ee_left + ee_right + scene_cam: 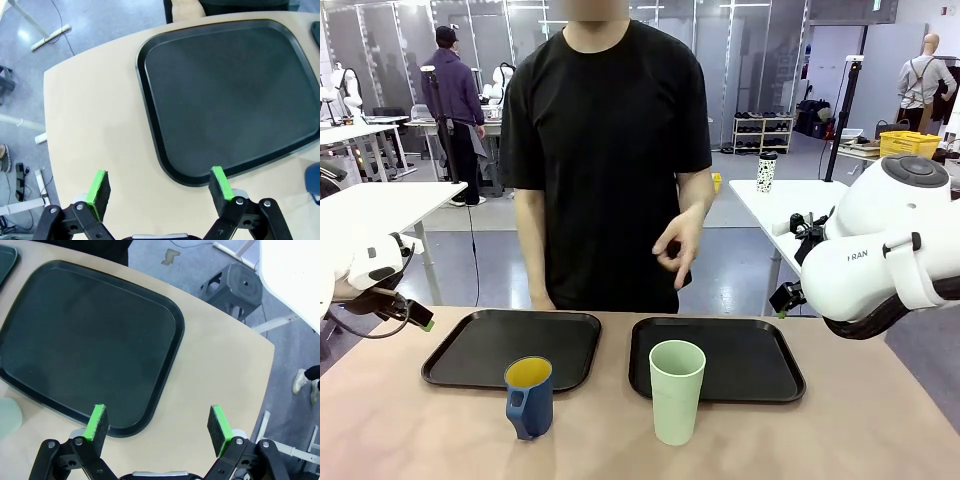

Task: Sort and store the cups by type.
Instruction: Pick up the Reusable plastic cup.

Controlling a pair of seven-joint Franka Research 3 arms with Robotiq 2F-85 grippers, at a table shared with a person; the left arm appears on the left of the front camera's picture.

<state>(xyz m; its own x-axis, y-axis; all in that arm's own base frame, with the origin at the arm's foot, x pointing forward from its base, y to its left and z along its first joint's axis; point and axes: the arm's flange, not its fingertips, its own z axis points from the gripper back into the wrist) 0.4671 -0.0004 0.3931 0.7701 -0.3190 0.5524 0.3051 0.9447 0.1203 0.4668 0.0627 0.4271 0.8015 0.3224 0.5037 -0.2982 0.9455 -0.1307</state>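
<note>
Two cups stand on the table's near side. The dark blue handled mug (529,397), yellow inside, is in front of the left black tray (490,345). The taller mint-green tumbler (677,390) stands at the front edge of the right black tray (760,360). My left gripper (418,316) hangs open above the table's left edge, and in its wrist view the left gripper (160,187) is open over the left tray's (225,95) corner, the mug (314,180) at the picture's right edge. My right gripper (159,425) is open above the right tray's (85,340) corner, the tumbler (9,417) far left.
A person in a black shirt stands at the far side, one hand (678,245) raised above the trays. Both trays are bare. A white speckled cup (766,172) sits on another table behind. Bare tabletop lies to either side of the trays.
</note>
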